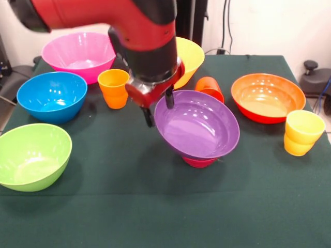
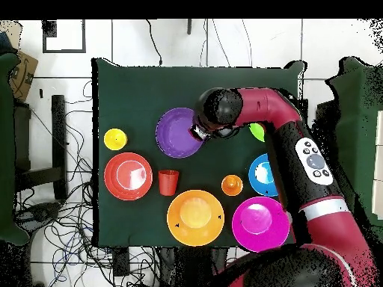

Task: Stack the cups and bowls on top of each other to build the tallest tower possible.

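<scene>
On the small magenta bowl [image 1: 199, 162], the tilted purple bowl [image 1: 199, 126].

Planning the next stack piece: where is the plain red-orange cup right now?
Front view: the red-orange cup lies tipped on its side behind the purple bowl, left of the orange-red bowl.

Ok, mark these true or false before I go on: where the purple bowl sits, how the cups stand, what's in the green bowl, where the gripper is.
1. The purple bowl rests on the small magenta-red bowl. True.
2. The red-orange cup stands upright. False: it lies on its side.
3. The green bowl holds a cup. False: it is empty.
4. The gripper is at the purple bowl's rim. True.
</scene>
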You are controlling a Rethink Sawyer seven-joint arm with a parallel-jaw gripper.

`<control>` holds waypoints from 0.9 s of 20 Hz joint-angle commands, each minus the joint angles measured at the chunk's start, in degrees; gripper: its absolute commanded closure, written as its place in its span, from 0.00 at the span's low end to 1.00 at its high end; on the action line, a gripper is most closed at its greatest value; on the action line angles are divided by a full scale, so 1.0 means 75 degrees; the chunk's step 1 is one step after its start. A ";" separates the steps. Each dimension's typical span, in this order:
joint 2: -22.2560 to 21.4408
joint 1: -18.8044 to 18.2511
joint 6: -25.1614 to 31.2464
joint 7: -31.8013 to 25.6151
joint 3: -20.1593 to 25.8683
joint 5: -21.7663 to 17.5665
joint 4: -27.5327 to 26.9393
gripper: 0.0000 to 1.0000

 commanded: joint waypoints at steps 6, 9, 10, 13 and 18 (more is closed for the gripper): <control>-0.0365 0.0044 -0.1020 -0.0363 -0.0025 -0.0204 0.1120 0.00; -0.0210 0.0102 -0.1212 -0.0387 -0.0070 -0.0302 0.1003 0.00; -0.0179 0.0084 -0.1257 -0.0416 -0.0063 -0.0299 0.0990 0.00; -0.0075 0.0092 -0.1339 -0.0491 -0.0058 -0.0310 0.0894 0.00; -0.0006 0.0125 -0.1322 -0.0572 -0.0124 -0.0331 0.0758 0.00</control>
